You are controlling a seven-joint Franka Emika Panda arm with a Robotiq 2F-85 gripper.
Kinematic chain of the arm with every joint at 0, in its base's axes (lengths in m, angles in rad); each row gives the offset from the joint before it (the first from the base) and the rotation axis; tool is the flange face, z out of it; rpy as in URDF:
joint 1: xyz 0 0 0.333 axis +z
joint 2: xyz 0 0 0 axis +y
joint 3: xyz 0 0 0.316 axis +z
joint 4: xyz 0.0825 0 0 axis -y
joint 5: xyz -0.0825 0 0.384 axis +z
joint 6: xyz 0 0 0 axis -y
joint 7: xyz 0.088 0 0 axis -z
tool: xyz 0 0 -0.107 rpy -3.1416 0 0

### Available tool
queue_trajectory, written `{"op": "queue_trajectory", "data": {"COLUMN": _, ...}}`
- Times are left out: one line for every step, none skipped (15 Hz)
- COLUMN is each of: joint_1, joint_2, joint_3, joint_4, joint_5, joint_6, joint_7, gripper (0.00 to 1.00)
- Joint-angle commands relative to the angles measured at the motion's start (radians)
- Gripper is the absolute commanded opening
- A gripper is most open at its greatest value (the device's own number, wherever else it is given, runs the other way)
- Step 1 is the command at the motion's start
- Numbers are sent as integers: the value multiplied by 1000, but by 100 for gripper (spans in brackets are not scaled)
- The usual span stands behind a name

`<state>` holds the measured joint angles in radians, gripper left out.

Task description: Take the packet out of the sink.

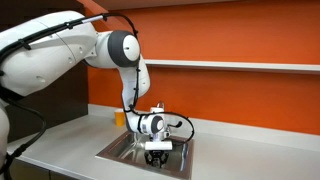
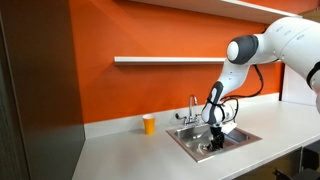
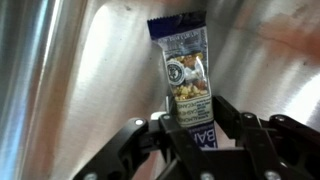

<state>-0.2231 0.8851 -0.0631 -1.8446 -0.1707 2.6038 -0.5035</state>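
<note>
Tool: your tool (image 3: 197,128) fills the bottom of the wrist view. Its two dark fingers (image 3: 228,118) are closing on the lower end of the packet (image 3: 185,70), one at each side, not yet pinching it.
Packet: it is not held yet; only its lower end lies between the fingers. The rest reaches toward the top centre of the wrist view, with the bare steel of the sink (image 3: 90,80) behind it.
Long axis: it runs bottom to top of that frame, leaning a little to the upper left. The packet therefore points straight out from between the fingers, not across them.
Far end: you cannot tell from these views whether it touches the basin floor.
Arm pose: in an exterior view the arm (image 1: 130,75) drops from a high elbow, with the wrist turned down and the tool low inside the basin.
Nearby: in an exterior view the faucet (image 2: 193,108) stands at the basin's back edge, near the wrist. The yellow-orange cup (image 2: 149,124) sits on the table (image 2: 110,150) at frame left, well apart.
Coming move, as a judgement: finish closing, then lift straight up and keep your wrist off the faucet. With so short a hold, the packet may swing or slip.
</note>
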Motion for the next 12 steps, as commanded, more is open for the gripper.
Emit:
{"op": "queue_trajectory", "data": {"joint_1": -31, "joint_2": 18, "joint_3": 25, "joint_4": 34, "joint_5": -17, "joint_6": -36, "joint_7": -20, "gripper": 12}}
{"op": "queue_trajectory", "data": {"joint_1": -32, "joint_2": 19, "joint_3": 26, "joint_4": 37, "joint_5": -16, "joint_6": -41, "joint_7": -20, "gripper": 11}}
{"op": "queue_trajectory", "data": {"joint_1": -30, "joint_2": 22, "joint_3": 26, "joint_4": 40, "joint_5": -16, "joint_6": -45, "joint_7": -19, "gripper": 11}}
{"op": "queue_trajectory", "data": {"joint_1": -30, "joint_2": 23, "joint_3": 27, "joint_4": 43, "joint_5": -15, "joint_6": -49, "joint_7": -19, "gripper": 11}}
{"op": "queue_trajectory", "data": {"joint_1": -29, "joint_2": 24, "joint_3": 29, "joint_4": 47, "joint_5": -11, "joint_6": -59, "joint_7": -15, "gripper": 11}}
{"op": "queue_trajectory", "data": {"joint_1": -26, "joint_2": 19, "joint_3": 28, "joint_4": 48, "joint_5": -9, "joint_6": -70, "joint_7": -9, "gripper": 11}}
{"op": "queue_trajectory", "data": {"joint_1": -22, "joint_2": 9, "joint_3": 26, "joint_4": 44, "joint_5": -9, "joint_6": -77, "joint_7": -3, "gripper": 11}}
{"op": "queue_trajectory", "data": {"joint_1": -18, "joint_2": -4, "joint_3": 24, "joint_4": 39, "joint_5": -8, "joint_6": -88, "joint_7": 3, "gripper": 11}}
{"op": "queue_trajectory", "data": {"joint_1": -16, "joint_2": -13, "joint_3": 22, "joint_4": 34, "joint_5": -9, "joint_6": -96, "joint_7": 6, "gripper": 11}}
{"op": "queue_trajectory", "data": {"joint_1": -13, "joint_2": -25, "joint_3": 21, "joint_4": 28, "joint_5": -8, "joint_6": -107, "joint_7": 10, "gripper": 11}}
{"op": "queue_trajectory", "data": {"joint_1": -11, "joint_2": -32, "joint_3": 20, "joint_4": 25, "joint_5": -9, "joint_6": -119, "joint_7": 12, "gripper": 11}}
{"op": "queue_trajectory", "data": {"joint_1": -7, "joint_2": -41, "joint_3": 17, "joint_4": 21, "joint_5": -10, "joint_6": -133, "joint_7": 17, "gripper": 11}}
